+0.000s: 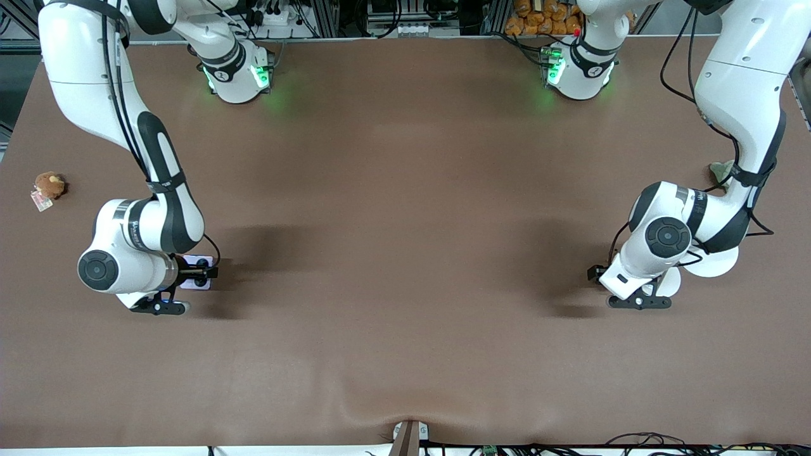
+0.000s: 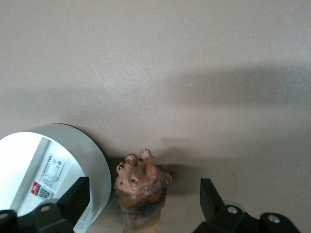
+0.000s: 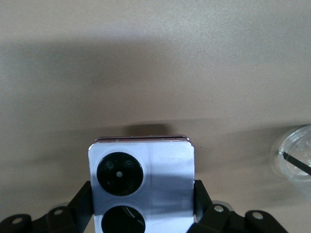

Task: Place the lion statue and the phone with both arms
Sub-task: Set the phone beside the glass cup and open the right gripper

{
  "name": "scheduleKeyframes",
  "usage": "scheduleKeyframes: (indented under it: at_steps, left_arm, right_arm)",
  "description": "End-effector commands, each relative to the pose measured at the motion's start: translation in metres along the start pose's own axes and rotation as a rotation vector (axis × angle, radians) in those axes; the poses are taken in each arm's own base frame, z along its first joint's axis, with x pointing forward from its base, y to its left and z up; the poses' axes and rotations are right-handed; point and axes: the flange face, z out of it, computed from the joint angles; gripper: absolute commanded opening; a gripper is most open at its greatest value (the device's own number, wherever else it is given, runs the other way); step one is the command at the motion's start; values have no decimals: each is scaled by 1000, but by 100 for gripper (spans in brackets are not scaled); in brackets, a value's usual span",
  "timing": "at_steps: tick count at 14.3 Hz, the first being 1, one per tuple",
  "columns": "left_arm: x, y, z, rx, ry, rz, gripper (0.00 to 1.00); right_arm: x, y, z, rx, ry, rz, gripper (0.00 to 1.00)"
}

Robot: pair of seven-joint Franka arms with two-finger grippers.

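The reddish-brown lion statue (image 2: pixel 141 187) rests on the brown table between the spread fingers of my left gripper (image 2: pixel 143 194), and neither finger touches it. That gripper is open, low over the table at the left arm's end. The front view hides the lion under the left hand. The pale lavender phone (image 3: pixel 142 177), with two black camera circles, is clamped at both side edges by my right gripper (image 3: pixel 141 196). In the front view the phone (image 1: pixel 194 261) is low over the table at the right arm's end.
A white round disc (image 1: pixel 719 261) lies right beside the lion, against one left finger (image 2: pixel 73 204). A grey-green plush (image 1: pixel 721 170) lies by the left arm. A brown plush with a tag (image 1: pixel 49 185) lies near the right arm's table edge. A clear round lid (image 3: pixel 296 160) lies near the phone.
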Motion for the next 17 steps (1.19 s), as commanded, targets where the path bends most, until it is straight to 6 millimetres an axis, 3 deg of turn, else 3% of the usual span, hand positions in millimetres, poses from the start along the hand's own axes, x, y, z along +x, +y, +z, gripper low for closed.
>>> scheduleKeyframes:
  at_steps: [1, 3, 7, 10, 17]
  left_arm:
    - [-5, -3, -24, 43, 9, 2, 100]
    - [-6, -4, -35, 63, -1, -5, 100]
    - [-8, 12, -63, 90, -12, 7, 100]
    - [-9, 20, -86, 105, -3, 18, 100]
    - [-10, 40, -114, 94, 18, 20, 100]
  right_arm:
    - [-8, 6, 13, 7, 15, -12, 61]
    - [-8, 8, 14, 7, 16, -30, 67]
    - [-8, 18, 15, 10, 17, -29, 72]
    - [-8, 17, 16, 11, 17, -34, 100]
    - [-7, 13, 8, 11, 18, -67, 100]
